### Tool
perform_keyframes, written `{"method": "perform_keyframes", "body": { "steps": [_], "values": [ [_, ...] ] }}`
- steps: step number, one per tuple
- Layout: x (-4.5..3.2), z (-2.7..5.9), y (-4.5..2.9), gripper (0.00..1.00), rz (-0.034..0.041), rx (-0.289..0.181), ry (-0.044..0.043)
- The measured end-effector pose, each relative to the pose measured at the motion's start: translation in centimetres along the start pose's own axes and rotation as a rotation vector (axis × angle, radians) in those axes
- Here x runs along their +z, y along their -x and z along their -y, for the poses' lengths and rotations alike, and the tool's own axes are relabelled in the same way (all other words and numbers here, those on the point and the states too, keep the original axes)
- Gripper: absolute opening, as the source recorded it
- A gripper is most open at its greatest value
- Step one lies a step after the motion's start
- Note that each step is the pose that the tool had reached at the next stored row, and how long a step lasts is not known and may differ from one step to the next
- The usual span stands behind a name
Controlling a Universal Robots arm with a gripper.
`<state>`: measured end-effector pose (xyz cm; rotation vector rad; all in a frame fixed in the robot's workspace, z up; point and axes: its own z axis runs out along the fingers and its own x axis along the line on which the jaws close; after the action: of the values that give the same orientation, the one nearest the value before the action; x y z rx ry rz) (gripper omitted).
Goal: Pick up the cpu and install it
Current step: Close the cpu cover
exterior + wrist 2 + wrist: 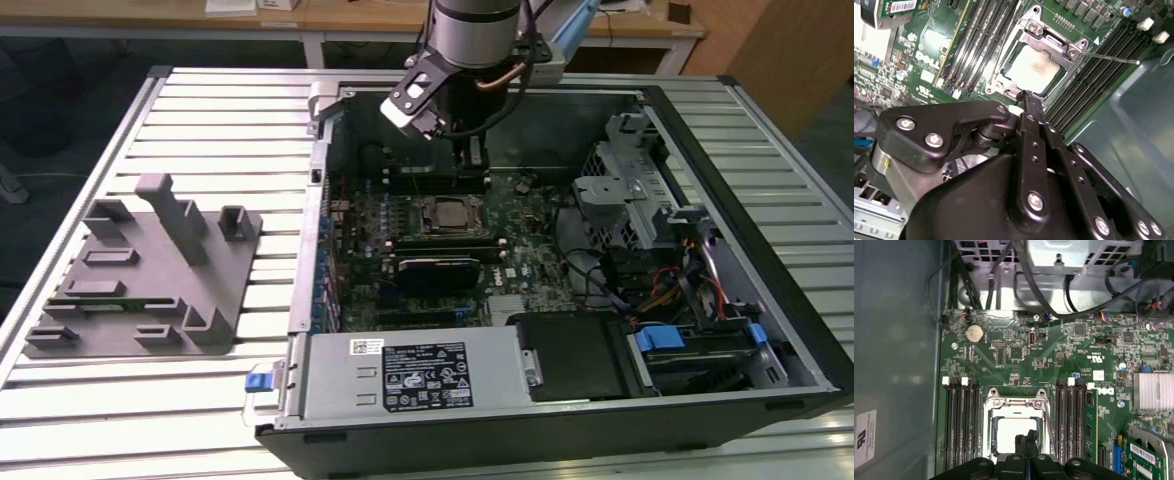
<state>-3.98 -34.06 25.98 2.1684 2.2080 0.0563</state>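
The cpu shows its shiny silver top inside the motherboard socket, under the metal frame. It appears too in the first wrist view and the exterior view. My gripper hangs just above the socket's edge, its two black fingers pressed together with nothing between them. In the first wrist view the gripper overlaps the chip's near side. In the exterior view the gripper sits a little behind the socket, inside the open computer case.
Memory slots flank the socket on both sides. A drive cage and cables fill the case at the exterior view's right; the power supply lies at the front. A grey fixture stands on the slatted table at the left.
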Motion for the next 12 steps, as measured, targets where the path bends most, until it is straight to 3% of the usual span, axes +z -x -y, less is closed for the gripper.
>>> {"method": "perform_keyframes", "body": {
  "steps": [12],
  "values": [
    [0.03, 0.00, 0.00, 0.11, -0.0112, -0.193, 0.0015]
  ]
}}
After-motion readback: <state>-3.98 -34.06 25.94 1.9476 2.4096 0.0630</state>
